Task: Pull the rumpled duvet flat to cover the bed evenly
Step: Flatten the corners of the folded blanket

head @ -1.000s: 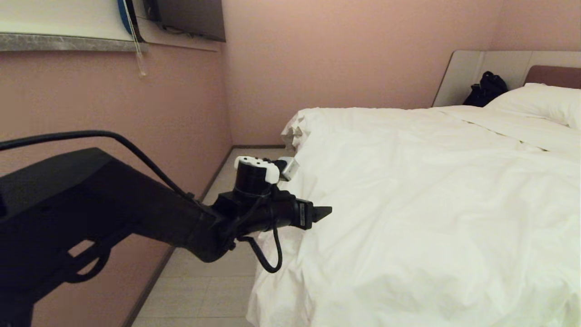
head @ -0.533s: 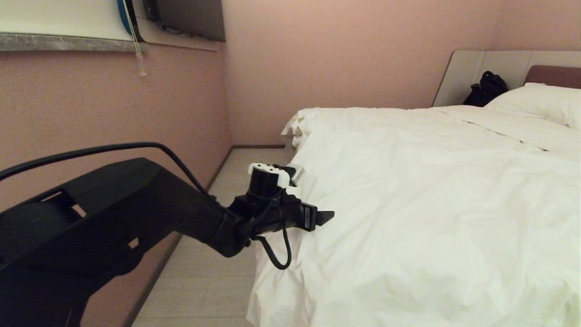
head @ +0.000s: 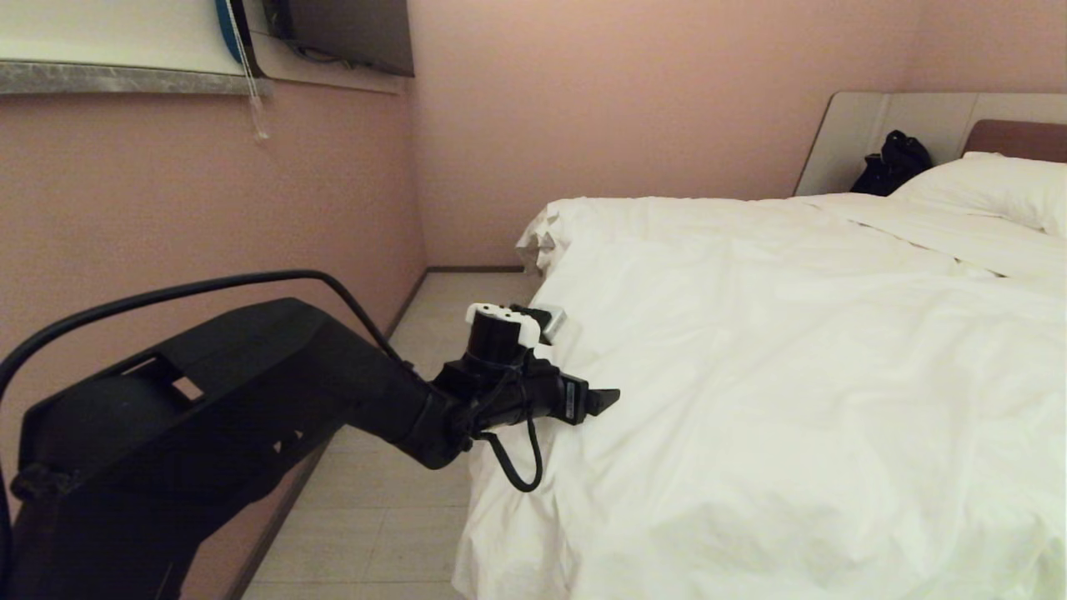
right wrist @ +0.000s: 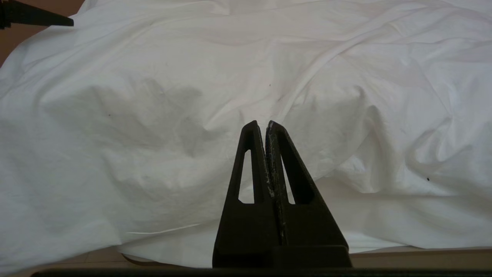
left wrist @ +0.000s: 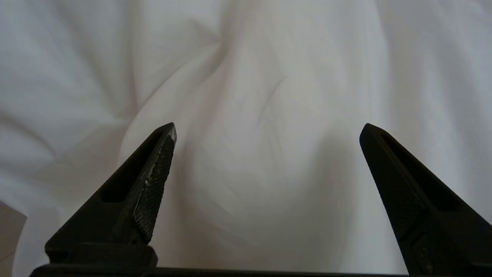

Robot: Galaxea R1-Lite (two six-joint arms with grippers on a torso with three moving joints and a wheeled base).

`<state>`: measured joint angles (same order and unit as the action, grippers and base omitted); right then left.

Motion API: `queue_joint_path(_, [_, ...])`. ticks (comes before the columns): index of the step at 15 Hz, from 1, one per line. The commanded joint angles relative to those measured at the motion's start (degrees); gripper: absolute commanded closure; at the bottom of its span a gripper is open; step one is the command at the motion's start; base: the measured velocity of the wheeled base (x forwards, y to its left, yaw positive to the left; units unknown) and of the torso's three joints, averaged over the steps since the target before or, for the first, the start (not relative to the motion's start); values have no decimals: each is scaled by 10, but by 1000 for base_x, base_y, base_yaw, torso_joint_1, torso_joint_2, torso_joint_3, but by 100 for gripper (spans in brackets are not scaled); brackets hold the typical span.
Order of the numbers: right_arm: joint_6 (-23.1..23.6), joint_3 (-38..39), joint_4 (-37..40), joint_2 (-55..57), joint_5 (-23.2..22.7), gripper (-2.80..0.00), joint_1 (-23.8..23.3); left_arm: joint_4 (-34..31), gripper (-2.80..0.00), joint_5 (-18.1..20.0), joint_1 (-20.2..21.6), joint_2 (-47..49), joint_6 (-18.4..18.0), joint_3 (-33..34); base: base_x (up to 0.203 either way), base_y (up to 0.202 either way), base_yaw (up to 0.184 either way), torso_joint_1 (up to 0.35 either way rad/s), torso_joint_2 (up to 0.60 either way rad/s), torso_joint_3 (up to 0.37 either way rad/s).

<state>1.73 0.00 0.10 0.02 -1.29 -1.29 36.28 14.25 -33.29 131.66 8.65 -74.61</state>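
The white, wrinkled duvet [head: 792,358] lies spread over the bed [head: 1017,137] and hangs down over its near and left edges. My left gripper [head: 607,400] reaches over the duvet's left edge, about halfway along the bed. In the left wrist view this gripper [left wrist: 268,129] is open, its fingers wide apart just above a puffy fold of the duvet [left wrist: 253,115], with nothing between them. My right gripper [right wrist: 265,125] is shut and empty, facing the draped duvet [right wrist: 153,115] at the bed's near end; it is outside the head view.
A white pillow [head: 992,187] lies at the headboard, with a black bag [head: 892,162] beside it. A narrow strip of floor [head: 392,508] runs between the bed and the pink wall [head: 208,192]. A window ledge [head: 125,77] sits high on the left.
My left arm has stretched a little farther toward the bed, and its gripper has shifted slightly right and down over the duvet's edge. The duvet itself has not moved.
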Motion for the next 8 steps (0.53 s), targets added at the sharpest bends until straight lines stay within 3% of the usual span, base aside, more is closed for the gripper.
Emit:
queue_joint_path(1, [0,0,0,0,0,0,1,2,-280,1,0,10,-4,-1,0,0,0,0,0,0])
queue_joint_path(8, [0,0,0,0,0,0,0,8,-280,-1,0,48,-14,-7,0,0,0,0,0,0])
